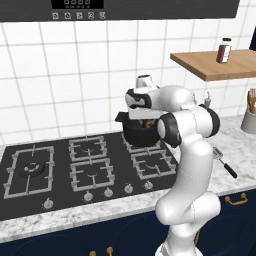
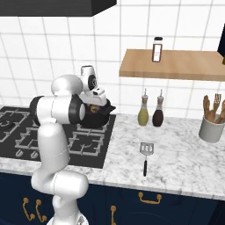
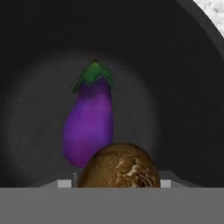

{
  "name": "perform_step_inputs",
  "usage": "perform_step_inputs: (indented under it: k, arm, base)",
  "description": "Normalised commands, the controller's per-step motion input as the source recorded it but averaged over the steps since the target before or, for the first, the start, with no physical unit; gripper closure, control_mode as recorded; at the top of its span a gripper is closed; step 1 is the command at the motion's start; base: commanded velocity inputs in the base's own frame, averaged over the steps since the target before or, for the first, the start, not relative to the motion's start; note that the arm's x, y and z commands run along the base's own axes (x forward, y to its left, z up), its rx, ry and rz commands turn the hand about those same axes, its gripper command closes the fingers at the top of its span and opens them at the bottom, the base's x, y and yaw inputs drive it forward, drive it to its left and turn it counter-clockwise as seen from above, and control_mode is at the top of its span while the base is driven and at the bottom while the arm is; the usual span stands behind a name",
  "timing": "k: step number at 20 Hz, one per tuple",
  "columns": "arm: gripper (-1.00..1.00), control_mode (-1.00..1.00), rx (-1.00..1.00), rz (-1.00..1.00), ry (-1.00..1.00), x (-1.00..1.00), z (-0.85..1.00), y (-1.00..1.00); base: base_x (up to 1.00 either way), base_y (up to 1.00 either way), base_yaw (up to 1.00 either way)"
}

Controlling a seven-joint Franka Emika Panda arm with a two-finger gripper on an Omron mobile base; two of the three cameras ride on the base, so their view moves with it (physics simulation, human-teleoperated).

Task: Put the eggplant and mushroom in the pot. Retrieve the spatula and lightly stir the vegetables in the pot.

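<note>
Pot (image 1: 140, 134): black and squat, it stands on the back right burner of the stove (image 1: 60, 167); the hand is low over its mouth.
Eggplant (image 3: 89, 120): it lies on the bottom of the pot, the green cap pointing away from the camera on the hand.
Mushroom (image 3: 119, 168): brown and round, it sits very close under the hand camera, in line with the fingers and above the pot floor, just in front of the eggplant.
Gripper (image 1: 146, 123): the fingers stand about half apart. The mushroom is between them, but I cannot tell if they press it or have let it go.
Spatula (image 2: 145, 157): it lies flat on the marble counter (image 2: 176, 149) to the right of the stove, well apart from the pot, the slotted head toward the wall and the black handle toward the front edge.
How the spatula will handle: I judge it light and stiff, and thin against the counter. The handle is the place to take it, near the middle, with the fingers across its width. The smooth handle may slip or turn if it is held near the end.
</note>
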Motion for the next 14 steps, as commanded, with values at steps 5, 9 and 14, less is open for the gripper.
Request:
perform_step_inputs:
  k: [5, 9, 14]
  arm:
    - [-1.0, -1.0, 0.0, 0.0, -0.02, 0.12, -0.14, 0.11]
    - [-1.0, -1.0, 0.0, 0.0, 0.01, 0.06, 0.0, 0.04]
    - [-1.0, -1.0, 0.0, 0.0, 0.0, 0.0, 0.12, -0.01]
  base:
    - [0.0, 0.0, 0.0]
    - [0.0, 0.0, 0.0]
    - [0.0, 0.0, 0.0]
